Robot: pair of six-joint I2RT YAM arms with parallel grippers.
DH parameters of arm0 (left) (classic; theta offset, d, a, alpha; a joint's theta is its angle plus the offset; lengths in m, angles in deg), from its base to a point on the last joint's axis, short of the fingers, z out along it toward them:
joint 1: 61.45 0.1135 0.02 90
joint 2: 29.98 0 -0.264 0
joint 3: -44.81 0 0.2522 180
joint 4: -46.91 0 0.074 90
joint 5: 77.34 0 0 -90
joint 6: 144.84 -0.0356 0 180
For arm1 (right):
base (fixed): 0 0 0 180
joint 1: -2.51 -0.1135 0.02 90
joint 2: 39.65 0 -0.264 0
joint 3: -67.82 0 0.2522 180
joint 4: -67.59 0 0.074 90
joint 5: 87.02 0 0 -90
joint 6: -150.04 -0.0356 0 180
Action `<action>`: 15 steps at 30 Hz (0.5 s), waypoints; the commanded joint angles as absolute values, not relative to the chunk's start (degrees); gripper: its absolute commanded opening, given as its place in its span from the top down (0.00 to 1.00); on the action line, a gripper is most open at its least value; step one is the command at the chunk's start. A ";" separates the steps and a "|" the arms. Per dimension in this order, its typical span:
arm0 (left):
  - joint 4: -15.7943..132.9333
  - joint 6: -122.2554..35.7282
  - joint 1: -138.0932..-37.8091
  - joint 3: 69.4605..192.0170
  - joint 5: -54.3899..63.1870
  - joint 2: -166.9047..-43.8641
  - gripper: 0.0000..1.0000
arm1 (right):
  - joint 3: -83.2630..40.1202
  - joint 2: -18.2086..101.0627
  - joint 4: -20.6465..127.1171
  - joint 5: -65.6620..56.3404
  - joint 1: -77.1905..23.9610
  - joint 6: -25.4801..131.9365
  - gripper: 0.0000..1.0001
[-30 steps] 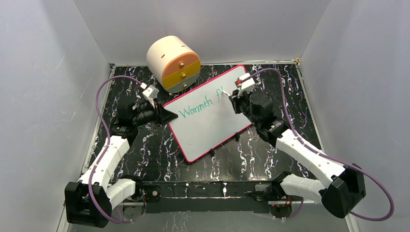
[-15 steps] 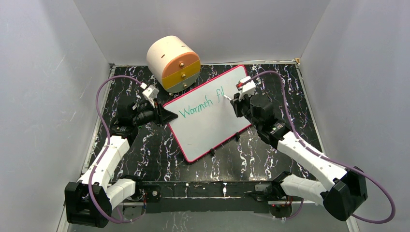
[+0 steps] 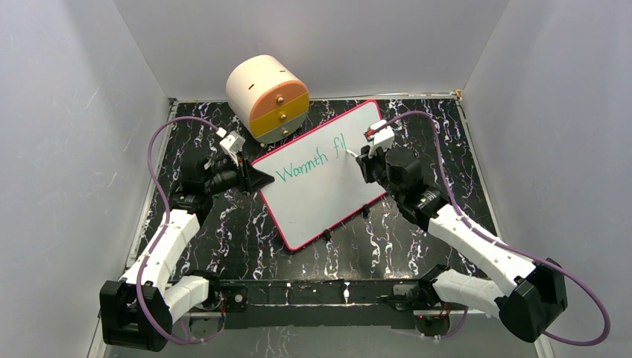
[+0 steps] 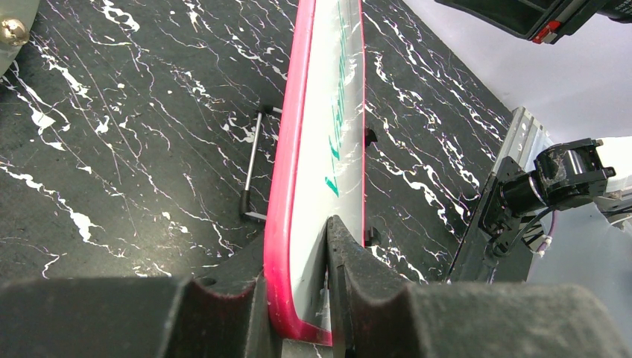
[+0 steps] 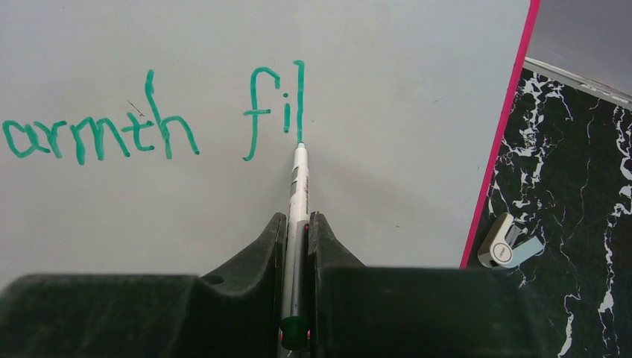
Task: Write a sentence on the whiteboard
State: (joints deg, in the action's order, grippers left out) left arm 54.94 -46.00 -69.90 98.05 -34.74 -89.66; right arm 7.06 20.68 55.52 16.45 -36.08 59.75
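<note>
On the marbled table (image 3: pixel 447 134) our left gripper (image 4: pixel 298 298) is clamping the whiteboard (image 3: pixel 320 198) edge while our right gripper (image 5: pixel 296 231) — pinching the marker (image 5: pixel 299 179) — is tracing the sentence (image 3: pixel 309 165) at "fil"; a second "l" likely follows.

The whiteboard (image 3: pixel 320 190) sits askew in the middle of the table (image 3: pixel 223 224); a drawer box (image 3: pixel 267 97) stands just behind its far left edge; the left gripper (image 3: pixel 256 179) clasps its left corner; the right gripper (image 3: pixel 360 154), over its right part, holds a marker (image 5: pixel 298 186), tip touching the board at the end of the sentence (image 3: pixel 309 162)
</note>
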 commanded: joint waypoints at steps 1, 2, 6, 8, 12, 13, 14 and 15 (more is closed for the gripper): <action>64.63 -56.75 -71.54 94.83 -27.33 -92.21 1.00 | 6.82 20.19 59.09 18.58 -35.76 59.74 1.00; 64.63 -56.84 -71.56 94.79 -27.33 -92.18 1.00 | 6.78 20.26 59.55 18.84 -35.73 59.89 1.00; 64.63 -56.77 -71.56 94.87 -27.35 -92.21 1.00 | 6.27 20.58 60.93 19.44 -35.74 59.95 1.00; 64.63 -56.86 -71.63 94.79 -27.34 -92.25 1.00 | 6.21 20.06 61.76 19.06 -35.76 59.95 1.00; 64.63 -56.81 -71.65 94.86 -27.46 -92.29 1.00 | 5.09 19.52 62.98 18.40 -35.79 60.70 1.00; 64.61 -56.85 -71.60 94.85 -27.47 -92.29 1.00 | 4.74 19.50 63.24 18.40 -35.76 61.48 1.00; 64.63 -56.82 -71.64 94.87 -27.48 -92.29 1.00 | 4.58 19.58 63.69 18.55 -35.73 61.79 1.00; 64.63 -56.85 -71.65 94.87 -27.56 -92.29 1.00 | 4.39 19.84 64.08 18.87 -35.75 62.06 1.00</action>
State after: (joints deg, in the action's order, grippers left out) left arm 54.91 -46.07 -69.99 98.05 -34.74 -89.66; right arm 7.04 20.70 58.61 18.03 -36.08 60.36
